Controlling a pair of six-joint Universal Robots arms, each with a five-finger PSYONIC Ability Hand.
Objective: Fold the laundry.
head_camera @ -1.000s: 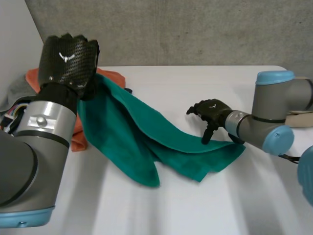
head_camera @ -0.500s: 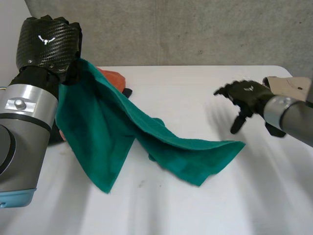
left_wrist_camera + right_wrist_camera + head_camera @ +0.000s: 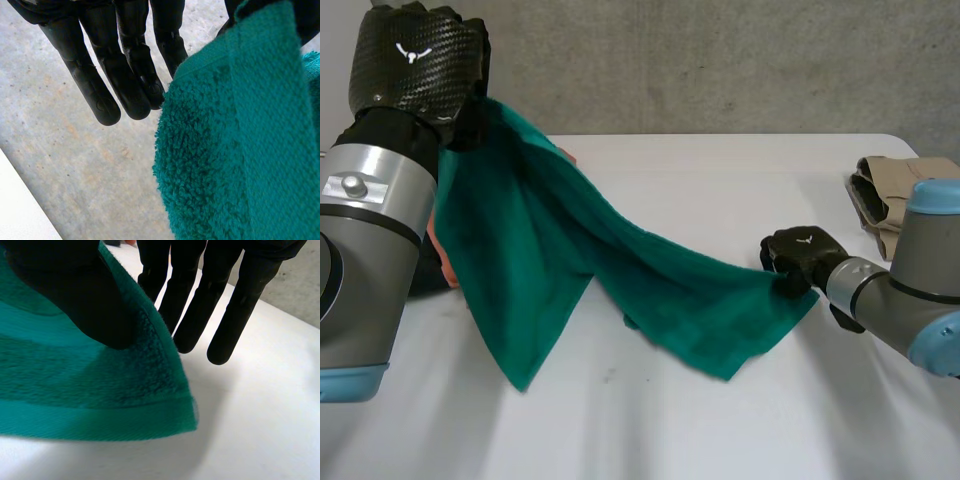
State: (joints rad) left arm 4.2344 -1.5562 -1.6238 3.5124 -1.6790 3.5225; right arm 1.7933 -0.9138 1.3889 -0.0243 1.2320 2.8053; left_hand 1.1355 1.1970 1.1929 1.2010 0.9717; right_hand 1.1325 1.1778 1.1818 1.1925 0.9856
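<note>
Pinching raised corner of green towel point(image 3: 620, 260) in left hand point(image 3: 415, 65), low corner in right hand point(image 3: 798, 258). Sloping lengthwise down to table point(image 3: 720, 180); showing white emblem point(image 3: 412, 52) on each hand.

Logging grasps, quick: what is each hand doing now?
Left hand: closed on the green towel, held high.
Right hand: thumb pinching the green towel's corner.

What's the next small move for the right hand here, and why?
Probably raise the right hand, with its pinched corner of the green towel, level with the left hand. That hand holds its corner high, while the rest sags twisted down to the table, so lifting should spread it.
</note>
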